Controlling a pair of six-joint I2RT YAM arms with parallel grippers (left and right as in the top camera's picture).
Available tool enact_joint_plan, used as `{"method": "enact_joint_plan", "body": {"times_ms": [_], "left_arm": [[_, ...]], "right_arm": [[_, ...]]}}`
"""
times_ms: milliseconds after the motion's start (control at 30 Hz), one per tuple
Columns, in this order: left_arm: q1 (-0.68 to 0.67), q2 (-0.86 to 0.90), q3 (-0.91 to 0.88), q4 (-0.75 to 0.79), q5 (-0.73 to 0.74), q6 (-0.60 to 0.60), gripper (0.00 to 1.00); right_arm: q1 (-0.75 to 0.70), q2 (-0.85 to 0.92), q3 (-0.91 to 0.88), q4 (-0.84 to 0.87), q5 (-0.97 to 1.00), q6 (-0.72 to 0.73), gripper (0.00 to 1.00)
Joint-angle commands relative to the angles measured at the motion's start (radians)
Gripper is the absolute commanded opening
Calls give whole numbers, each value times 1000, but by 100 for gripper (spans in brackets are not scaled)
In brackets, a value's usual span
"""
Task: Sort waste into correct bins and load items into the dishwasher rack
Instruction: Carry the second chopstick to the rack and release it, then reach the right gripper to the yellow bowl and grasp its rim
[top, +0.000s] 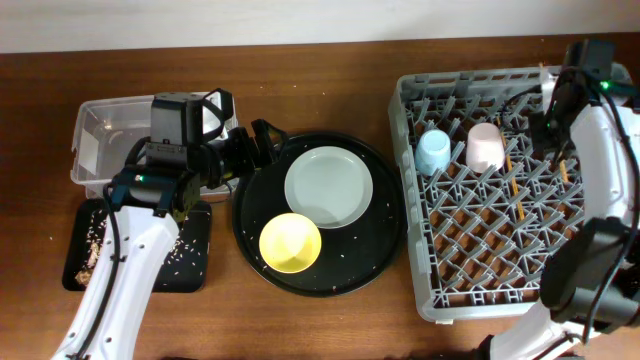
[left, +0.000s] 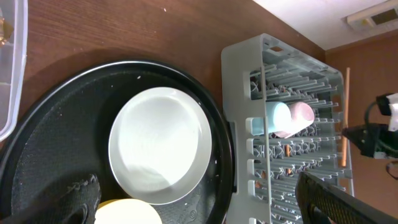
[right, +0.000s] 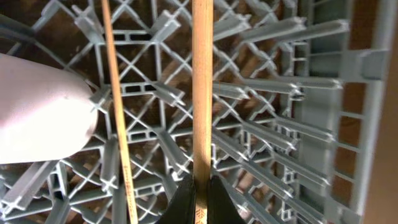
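Observation:
My right gripper (right: 201, 199) is shut on a wooden chopstick (right: 202, 87) above the pegs at the far right of the grey dishwasher rack (top: 430, 290). A second, thinner chopstick (right: 118, 124) lies across the pegs beside the pink cup (right: 37, 118). The pink cup (top: 485, 146) and a light-blue cup (top: 433, 152) sit in the rack's far left part. My left gripper (top: 262, 140) hangs open and empty at the left rim of the round black tray (top: 385, 250). That tray holds the pale plate (top: 328, 187) and the yellow bowl (top: 290, 242).
A clear tub (top: 100, 130) stands at the far left, partly hidden by my left arm. In front of it a black rectangular tray (top: 195, 262) holds brown scraps and rice grains (top: 92, 250). Loose rice grains dot the round tray.

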Motion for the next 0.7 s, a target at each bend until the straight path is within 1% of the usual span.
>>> {"method": "enact_joint_plan", "body": {"times_ms": [0, 100, 167, 200, 233, 267, 300, 333, 367, 400, 467, 533, 567, 600, 633, 667], "left_arm": [[2, -3, 0, 2, 0, 13, 99], [2, -3, 0, 2, 0, 13, 99], [2, -3, 0, 1, 0, 13, 99], [2, -3, 0, 2, 0, 13, 100], [2, -3, 0, 1, 0, 13, 99], [2, -3, 0, 1, 0, 14, 99], [2, -3, 0, 1, 0, 13, 99], [2, -3, 0, 1, 0, 13, 99], [2, -3, 0, 1, 0, 13, 99], [2, -3, 0, 1, 0, 13, 99], [2, -3, 0, 1, 0, 13, 99], [2, -3, 0, 1, 0, 13, 99], [2, -3, 0, 1, 0, 13, 99], [2, -3, 0, 1, 0, 13, 99], [2, -3, 0, 1, 0, 13, 99], [2, -3, 0, 1, 0, 13, 99]], "right_arm": [[0, 31, 16, 7, -29, -10, 4], [0, 43, 16, 8, -84, -10, 4], [0, 43, 16, 7, -83, -10, 4], [0, 43, 16, 7, -83, -10, 6], [0, 43, 16, 7, -84, -10, 14], [0, 43, 16, 7, -83, -9, 17], [0, 43, 16, 7, -83, -9, 27], [0, 43, 16, 7, -84, -6, 33], [0, 43, 16, 7, -83, -6, 45], [0, 43, 16, 7, -84, -5, 47], [8, 39, 26, 3, -121, 64, 47], [29, 24, 61, -35, -337, 74, 47], [50, 9, 102, -92, -565, 76, 47], [69, -2, 136, -157, -726, 81, 46], [92, -9, 163, -224, -839, 81, 46], [125, -17, 171, -265, -905, 81, 47]]}}
